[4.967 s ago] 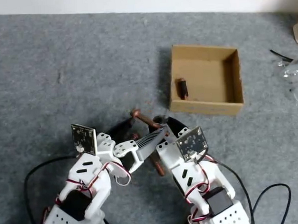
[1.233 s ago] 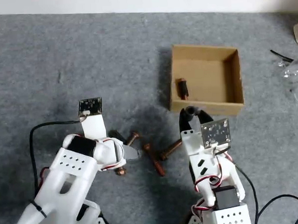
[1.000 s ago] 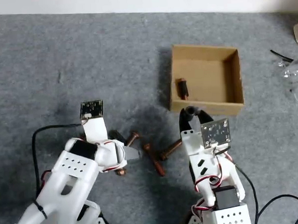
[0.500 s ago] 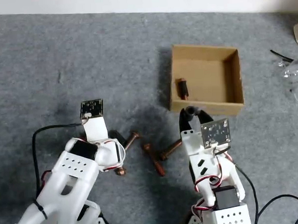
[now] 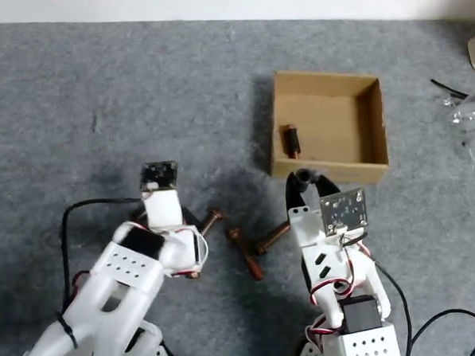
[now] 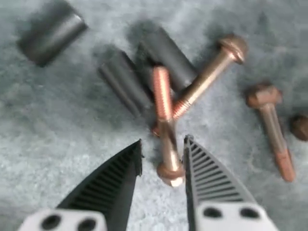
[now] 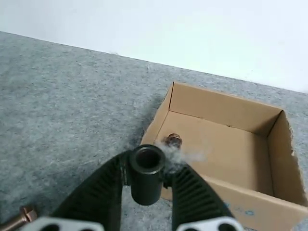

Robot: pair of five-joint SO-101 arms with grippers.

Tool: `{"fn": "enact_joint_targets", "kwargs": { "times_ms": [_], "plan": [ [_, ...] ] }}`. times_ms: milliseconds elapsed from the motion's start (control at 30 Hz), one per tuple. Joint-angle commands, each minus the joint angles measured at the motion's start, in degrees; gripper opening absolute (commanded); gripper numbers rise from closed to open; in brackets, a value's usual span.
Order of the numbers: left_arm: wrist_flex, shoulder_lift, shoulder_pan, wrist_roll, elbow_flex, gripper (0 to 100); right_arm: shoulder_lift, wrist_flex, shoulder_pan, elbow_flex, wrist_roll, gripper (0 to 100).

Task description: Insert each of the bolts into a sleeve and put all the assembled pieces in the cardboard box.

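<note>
One sleeve (image 7: 146, 184) sits clamped in your right gripper (image 7: 147, 169); shut the left gripper (image 6: 163, 143), now parted, on the lower-centre bolt (image 6: 165, 115), then insert.

My left gripper (image 6: 163, 140) parted around the head of the nearest bolt (image 6: 162, 91).
Its shaft points to twelve o'clock from me; a second bolt (image 6: 207, 77) crosses it toward one, a third bolt (image 6: 269, 125) lies at two; a near sleeve (image 6: 126, 87) at eleven sits just beside a middle sleeve (image 6: 168, 53) at twelve, a lone sleeve (image 6: 50, 31) farther at ten.
</note>
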Motion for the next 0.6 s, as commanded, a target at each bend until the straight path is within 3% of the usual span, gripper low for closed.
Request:
{"fn": "enact_joint_targets", "kwargs": {
  "times_ms": [0, 567],
  "plan": [
    [-3.5, 0.1, 1.2, 0.2, 0.9, 14, -0.3, -0.1, 0.7, 5.8, -0.6, 0.5],
    [-6.9, 0.1, 1.2, 0.3, 2.9, 14, -0.4, -0.1, 0.7, 5.8, -0.6, 0.5]
  ]
}}
